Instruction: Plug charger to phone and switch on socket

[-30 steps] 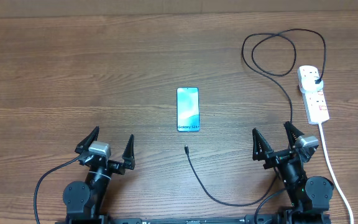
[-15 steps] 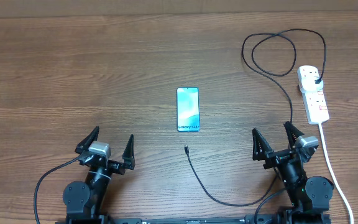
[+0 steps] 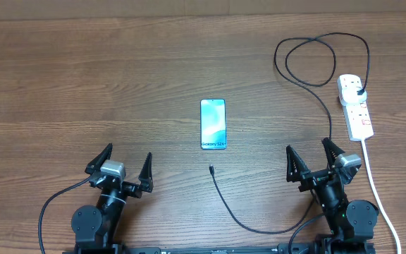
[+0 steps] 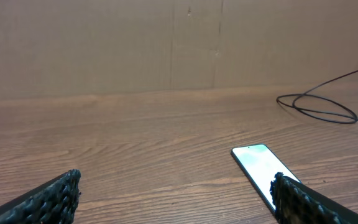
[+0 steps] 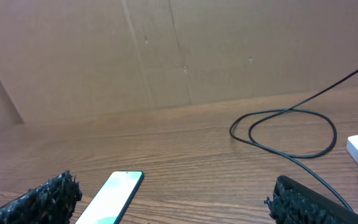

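Observation:
The phone (image 3: 213, 124) lies flat at the table's middle, its light blue screen lit; it also shows in the left wrist view (image 4: 260, 167) and the right wrist view (image 5: 114, 196). The charger's black cable (image 3: 240, 215) runs from a small connector tip (image 3: 211, 168) just below the phone, loops behind the right arm and coils at the back right (image 5: 284, 127), ending in a black plug (image 3: 359, 92) seated in the white socket (image 3: 356, 107). My left gripper (image 3: 119, 164) stands open near the front left, empty. My right gripper (image 3: 311, 156) stands open at the front right, empty.
The socket's thick white cord (image 3: 376, 190) trails toward the front right edge, close beside the right arm. A brown cardboard wall (image 4: 166, 43) closes off the back of the wooden table (image 3: 83, 85).

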`<act>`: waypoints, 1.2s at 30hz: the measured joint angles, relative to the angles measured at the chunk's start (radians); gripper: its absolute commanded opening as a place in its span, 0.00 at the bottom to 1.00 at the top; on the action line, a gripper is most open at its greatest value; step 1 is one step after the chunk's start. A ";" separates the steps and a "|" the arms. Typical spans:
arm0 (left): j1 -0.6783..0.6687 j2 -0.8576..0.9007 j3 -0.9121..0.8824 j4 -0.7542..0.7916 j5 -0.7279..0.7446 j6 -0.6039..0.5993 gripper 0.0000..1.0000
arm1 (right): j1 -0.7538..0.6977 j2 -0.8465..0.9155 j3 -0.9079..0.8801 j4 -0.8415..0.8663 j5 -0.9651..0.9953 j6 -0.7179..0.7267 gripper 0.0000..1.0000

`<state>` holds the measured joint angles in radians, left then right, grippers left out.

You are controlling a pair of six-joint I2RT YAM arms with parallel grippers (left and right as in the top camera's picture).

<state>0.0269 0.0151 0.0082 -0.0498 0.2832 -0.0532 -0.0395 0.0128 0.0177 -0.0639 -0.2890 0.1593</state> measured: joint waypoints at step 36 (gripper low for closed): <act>0.000 0.000 0.026 -0.036 0.031 0.008 1.00 | 0.000 0.000 0.000 0.000 0.000 0.000 1.00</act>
<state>0.0269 0.0151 0.0338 -0.0860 0.3145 -0.0452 -0.0395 0.0128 0.0177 -0.0635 -0.2886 0.1593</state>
